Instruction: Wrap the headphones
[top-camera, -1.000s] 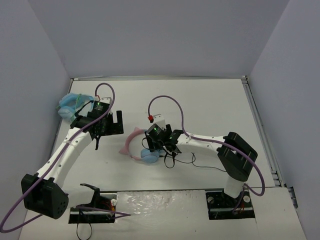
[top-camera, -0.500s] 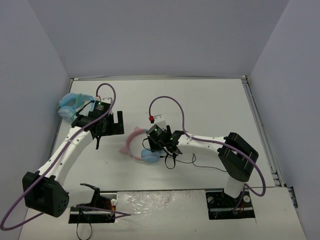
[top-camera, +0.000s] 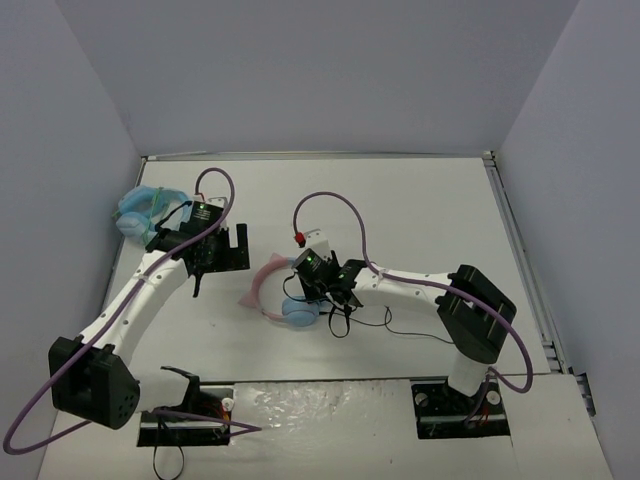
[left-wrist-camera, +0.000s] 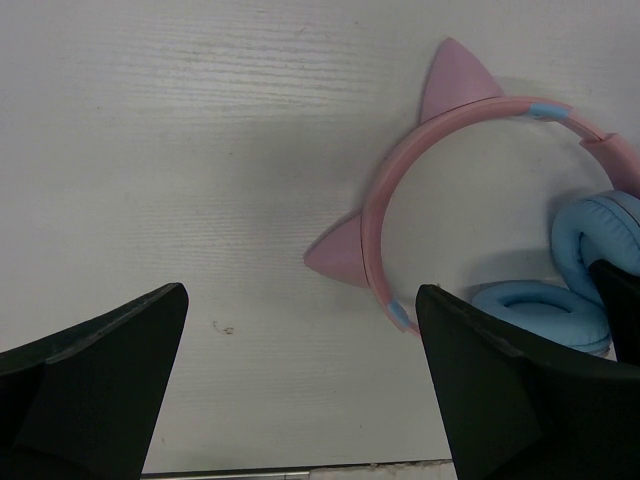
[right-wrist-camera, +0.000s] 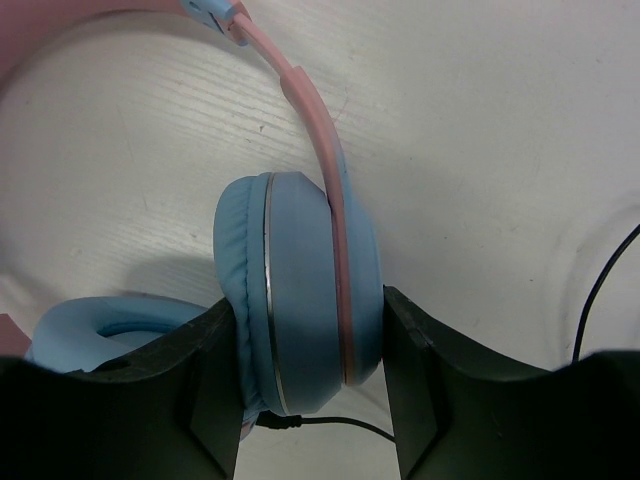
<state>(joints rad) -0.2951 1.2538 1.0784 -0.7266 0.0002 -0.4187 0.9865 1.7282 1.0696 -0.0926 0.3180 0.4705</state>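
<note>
Two arms reach over a white table (top-camera: 420, 220), where the headphones (top-camera: 283, 302) lie near the middle, a little left of centre. The right gripper (top-camera: 312, 297) is clamped on one light blue ear cup (right-wrist-camera: 300, 300). In the right wrist view its dark fingers (right-wrist-camera: 205, 385) press against the cushion on one side and the pink-edged shell on the other, with the cup standing on edge between them. The other cup (left-wrist-camera: 540, 310) lies flat beside it, cushion up. The pink headband (left-wrist-camera: 385, 200) arcs away to the left along the table, and its two cat ears point outward. The left gripper (top-camera: 232, 246) hangs spread wide above bare table just beside the headband, holding nothing and touching nothing. A thin black cable (top-camera: 405, 328) trails loosely to the right from the cups, passing beneath the right arm. A light blue bundle (top-camera: 138, 212) sits at the table's far left edge, well apart from the headphones.
</note>
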